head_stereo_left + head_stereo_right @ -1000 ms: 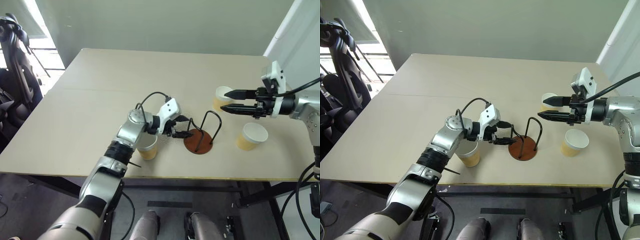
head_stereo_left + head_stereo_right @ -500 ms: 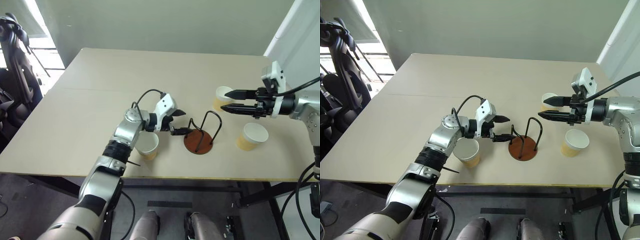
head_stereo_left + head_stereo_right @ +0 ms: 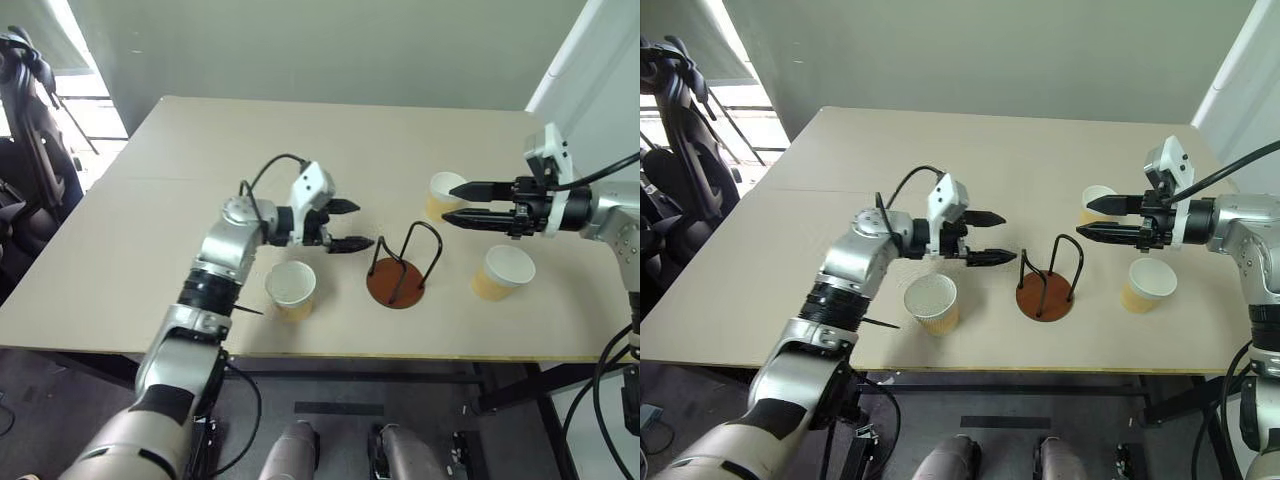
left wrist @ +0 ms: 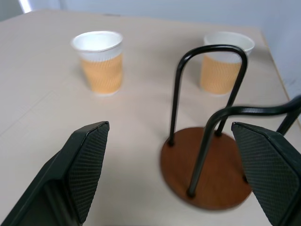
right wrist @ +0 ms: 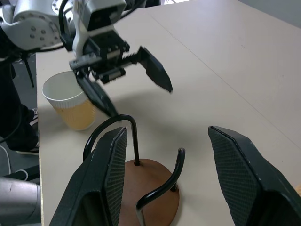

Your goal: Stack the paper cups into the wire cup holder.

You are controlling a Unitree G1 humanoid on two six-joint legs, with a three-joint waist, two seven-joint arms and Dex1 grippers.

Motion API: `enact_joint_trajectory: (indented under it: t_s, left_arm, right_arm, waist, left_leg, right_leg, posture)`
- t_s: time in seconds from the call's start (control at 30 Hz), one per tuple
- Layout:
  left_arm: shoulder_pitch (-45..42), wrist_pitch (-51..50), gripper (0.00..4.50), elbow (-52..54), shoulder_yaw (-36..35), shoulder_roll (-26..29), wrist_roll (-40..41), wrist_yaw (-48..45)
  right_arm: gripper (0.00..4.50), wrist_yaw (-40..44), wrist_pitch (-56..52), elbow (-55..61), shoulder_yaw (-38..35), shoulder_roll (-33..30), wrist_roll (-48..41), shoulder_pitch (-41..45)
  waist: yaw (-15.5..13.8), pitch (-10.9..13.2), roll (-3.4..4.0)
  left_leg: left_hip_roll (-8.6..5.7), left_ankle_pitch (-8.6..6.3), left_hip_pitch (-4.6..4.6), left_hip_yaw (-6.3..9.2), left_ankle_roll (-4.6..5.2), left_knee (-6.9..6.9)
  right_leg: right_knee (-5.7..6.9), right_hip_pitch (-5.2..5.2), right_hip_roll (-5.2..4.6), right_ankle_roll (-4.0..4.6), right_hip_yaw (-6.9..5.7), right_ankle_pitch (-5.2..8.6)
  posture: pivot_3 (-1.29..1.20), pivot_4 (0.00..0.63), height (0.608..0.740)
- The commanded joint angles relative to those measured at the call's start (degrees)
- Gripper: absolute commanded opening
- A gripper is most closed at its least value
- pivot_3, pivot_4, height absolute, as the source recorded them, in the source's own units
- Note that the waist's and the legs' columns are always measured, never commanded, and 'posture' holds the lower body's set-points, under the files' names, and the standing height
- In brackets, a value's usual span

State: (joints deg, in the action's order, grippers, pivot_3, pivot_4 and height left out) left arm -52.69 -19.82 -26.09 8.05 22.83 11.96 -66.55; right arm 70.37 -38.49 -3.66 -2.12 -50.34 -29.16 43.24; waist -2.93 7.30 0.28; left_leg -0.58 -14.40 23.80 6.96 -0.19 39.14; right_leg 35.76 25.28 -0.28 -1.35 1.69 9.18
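While both arms hover above the table, the scene reads:
Left gripper: fingers spread wide, empty, beside the wire cup holder.
Right gripper: fingers apart, empty, before one cup.
Paper cups: one under the left arm, another right of the holder.

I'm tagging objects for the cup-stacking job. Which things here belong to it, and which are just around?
Belong to the job:
- cup near the left claw
- cup by the right claw
- cup at the right edge
- wire holder, empty

Just around:
- table
- black chair beside the table
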Motion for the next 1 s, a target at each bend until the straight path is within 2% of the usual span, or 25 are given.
enact_joint_trajectory:
  t_s: [0.03,0.2,0.4,0.6,0.73,0.87,1.0]
  left_arm:
    - [-1.6,-0.8,4.46,2.2,-2.5,2.4,1.6,-0.8]
    - [-2.5,-1.6,4.46,1.2,-6.0,4.4,2.8,0.9]
    - [-2.6,-4.9,4.46,2.8,-9.0,5.1,5.7,2.2]
    - [-2.2,-10.6,4.46,5.7,-10.1,8.5,10.2,-1.8]
    - [-0.9,-10.8,4.46,8.1,-9.2,12.2,11.7,-7.4]
    - [-0.7,-11.1,4.46,8.6,-8.3,14.8,11.3,-9.0]
    - [-0.8,-11.3,4.46,8.3,-8.4,15.0,11.4,-8.7]
  right_arm:
    - [2.74,-0.3,1.2,0.2,-2.2,-0.4,-0.5,2.1]
    - [2.74,-1.1,6.9,-6.5,0.5,0.9,4.5,5.6]
    - [2.74,-0.8,20.4,-19.9,7.3,2.7,16.0,11.5]
    - [2.74,-2.1,34.9,-35.7,13.0,5.9,26.6,17.7]
    - [2.74,-5.7,44.8,-47.4,16.5,8.1,34.1,22.5]
    - [2.74,-8.5,50.8,-55.4,18.1,9.9,38.8,26.1]
    - [2.74,-10.4,54.1,-60.1,19.6,11.3,42.5,28.7]
  waist:
    - [0.0,0.0,0.0]
    - [-0.1,0.0,0.0]
    - [0.0,0.0,0.01]
    - [0.1,0.0,0.03]
    - [0.0,0.0,0.05]
    - [-0.1,0.0,0.07]
    - [0.0,0.0,0.08]
  left_leg:
    - [0.0,0.0,0.0,0.01,0.0,0.0]
    - [-0.01,0.0,0.04,0.03,0.01,0.02]
    - [0.01,-0.01,0.07,0.05,0.02,-0.08]
    - [0.03,-0.01,0.24,0.05,0.0,-0.19]
    - [0.06,-0.02,0.26,0.05,-0.02,-0.28]
    - [0.06,-0.03,0.26,0.06,-0.04,-0.32]
    - [0.05,-0.03,0.27,0.05,-0.05,-0.32]
  right_leg:
    - [0.0,0.0,0.0,0.0,0.0,0.0]
    - [-0.05,0.02,-0.02,0.02,0.0,-0.01]
    - [-0.01,0.15,-0.03,0.07,-0.02,-0.05]
    - [0.05,0.44,-0.03,0.11,-0.03,-0.07]
    - [0.09,0.55,-0.03,0.16,-0.03,-0.1]
    - [0.09,0.57,-0.03,0.22,-0.04,-0.09]
    - [0.08,0.56,-0.07,0.25,-0.04,-0.1]
  posture:
    - [0.0,0.15,0.74]
    - [0.0,0.15,0.74]
    - [0.0,0.15,0.74]
    - [0.0,0.15,0.74]
    - [0.0,0.15,0.74]
    - [0.0,0.15,0.74]
    - [0.0,0.15,0.74]
